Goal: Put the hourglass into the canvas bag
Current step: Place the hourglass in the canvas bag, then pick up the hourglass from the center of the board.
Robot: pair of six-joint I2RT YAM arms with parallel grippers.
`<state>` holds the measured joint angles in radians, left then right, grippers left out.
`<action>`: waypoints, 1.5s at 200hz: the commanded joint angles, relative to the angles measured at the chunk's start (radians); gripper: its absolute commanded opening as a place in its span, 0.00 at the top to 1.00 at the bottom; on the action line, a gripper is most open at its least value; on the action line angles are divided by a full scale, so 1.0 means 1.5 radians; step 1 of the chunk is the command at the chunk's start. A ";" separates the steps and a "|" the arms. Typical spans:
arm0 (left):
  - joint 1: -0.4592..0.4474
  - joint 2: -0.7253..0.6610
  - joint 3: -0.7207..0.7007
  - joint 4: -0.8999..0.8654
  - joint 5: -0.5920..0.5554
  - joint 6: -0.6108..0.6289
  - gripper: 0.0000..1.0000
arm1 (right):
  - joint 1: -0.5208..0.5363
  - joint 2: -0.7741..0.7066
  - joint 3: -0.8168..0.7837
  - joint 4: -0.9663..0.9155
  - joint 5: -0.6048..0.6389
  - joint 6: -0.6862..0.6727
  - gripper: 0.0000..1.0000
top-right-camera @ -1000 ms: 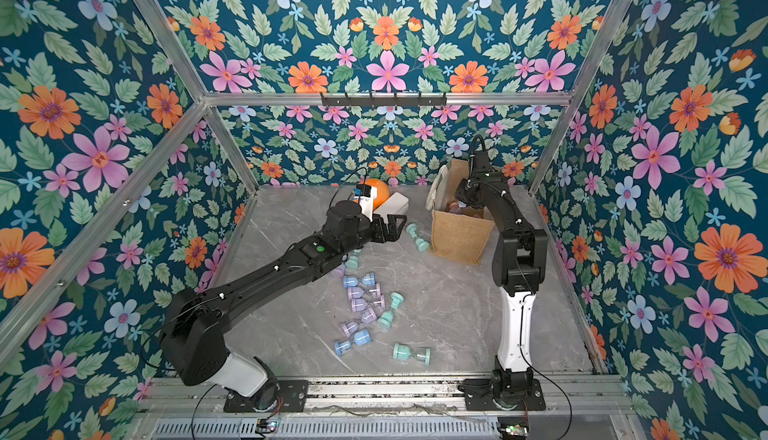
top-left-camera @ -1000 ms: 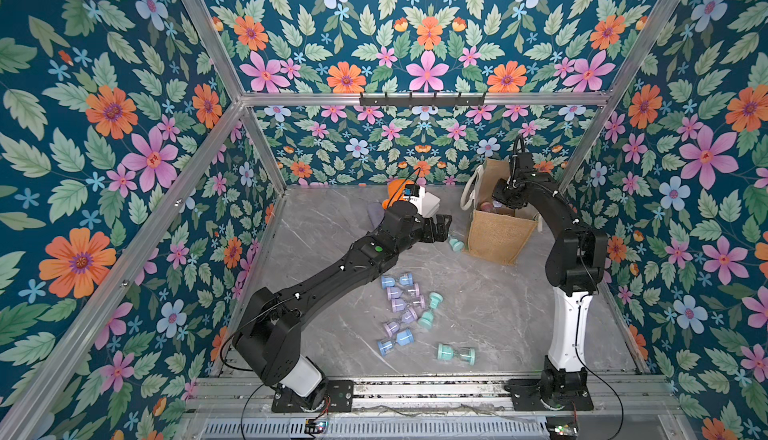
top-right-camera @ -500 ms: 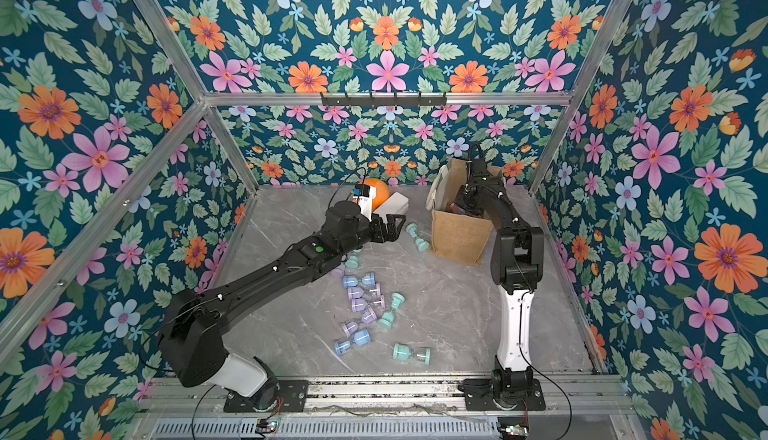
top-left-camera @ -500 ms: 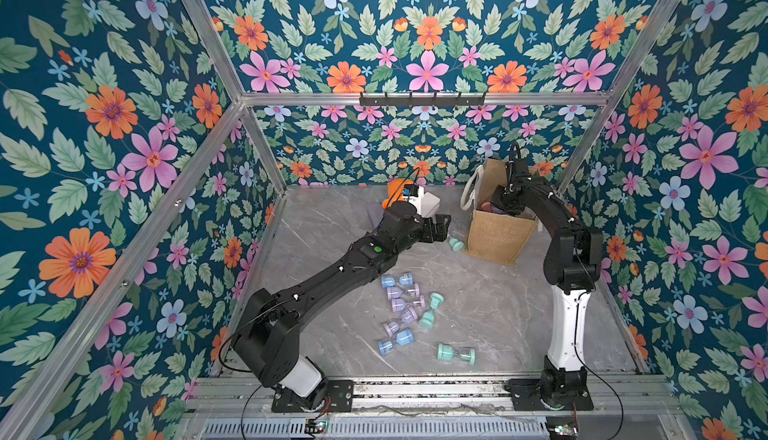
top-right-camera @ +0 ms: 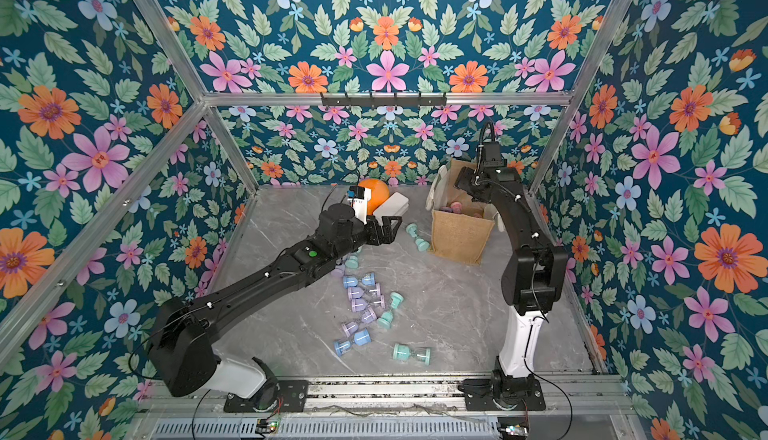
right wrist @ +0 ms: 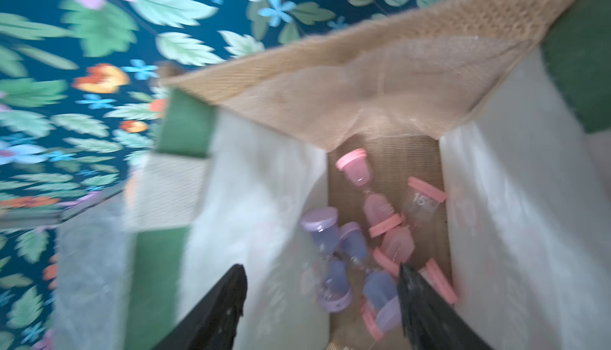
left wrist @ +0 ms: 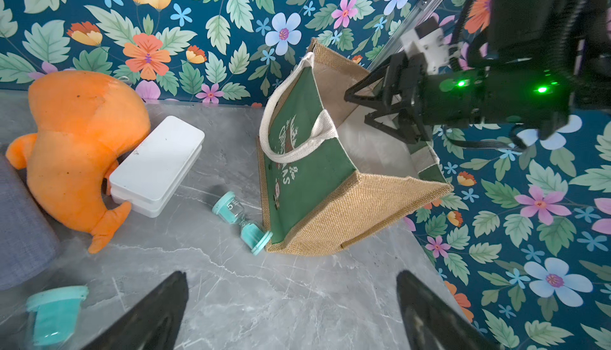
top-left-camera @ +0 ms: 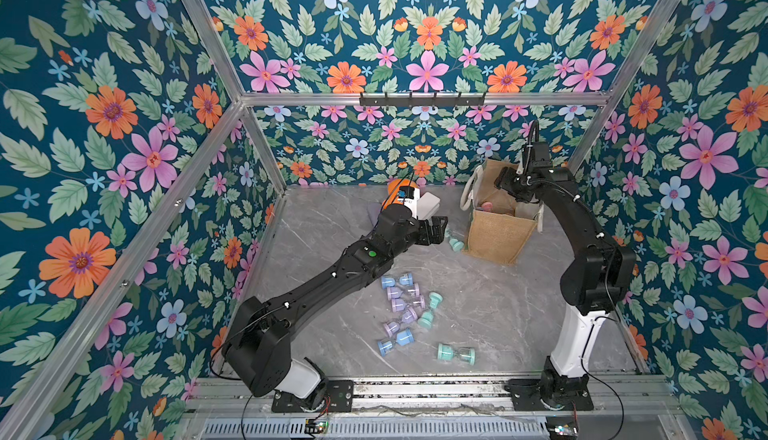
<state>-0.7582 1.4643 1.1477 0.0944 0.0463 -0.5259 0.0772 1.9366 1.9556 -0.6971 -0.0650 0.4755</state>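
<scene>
Several pink and purple hourglasses (right wrist: 363, 192) lay at the bottom of the canvas bag (right wrist: 396, 83); the right tool (right wrist: 322, 270) hung in its mouth, jaws partly apart, holding nothing. The left tool (left wrist: 291, 277) was wide open and empty, near a teal hourglass (left wrist: 243, 221) lying against the bag's foot on the bench (left wrist: 231, 298). Risk: pulling the right tool out could catch the rim or a handle (left wrist: 291, 157) and tip the bag. A left reach for the teal one could shove the bag or clip the right arm.
</scene>
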 commanded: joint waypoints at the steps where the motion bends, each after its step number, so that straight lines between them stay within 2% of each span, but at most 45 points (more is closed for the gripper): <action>1: 0.000 -0.027 -0.019 -0.001 -0.009 -0.011 0.00 | 0.011 -0.057 -0.022 0.001 -0.032 -0.009 0.26; 32: 0.000 -0.080 -0.068 -0.017 -0.025 -0.015 0.00 | 0.042 -0.141 -0.052 -0.027 -0.051 -0.027 0.25; 55: 0.000 -0.123 -0.111 -0.037 -0.034 -0.020 0.00 | 0.092 -0.208 -0.074 -0.074 -0.039 -0.058 0.25; 97: -0.001 -0.225 -0.198 -0.080 -0.042 -0.040 0.00 | 0.235 -0.316 -0.171 -0.148 0.033 -0.131 0.25; 123: -0.002 -0.273 -0.231 -0.130 -0.039 -0.040 0.00 | 0.309 -0.361 -0.237 -0.187 0.055 -0.128 0.24; 159: -0.006 -0.329 -0.274 -0.189 -0.035 -0.050 0.00 | 0.432 -0.377 -0.332 -0.245 0.068 -0.131 0.24; 204: -0.008 -0.362 -0.305 -0.234 -0.002 -0.052 0.00 | 0.573 -0.384 -0.478 -0.197 0.018 -0.099 0.24; 233: -0.008 -0.380 -0.328 -0.241 -0.004 -0.044 0.00 | 0.612 -0.388 -0.549 -0.145 -0.018 -0.081 0.24; 300: -0.007 -0.400 -0.347 -0.261 -0.029 -0.050 0.00 | 0.697 -0.362 -0.649 -0.053 -0.035 -0.074 0.25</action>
<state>-0.7685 0.8764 0.6357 -0.2806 0.0227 -0.5987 1.1034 1.3697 1.0080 -0.8459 -0.1020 0.3489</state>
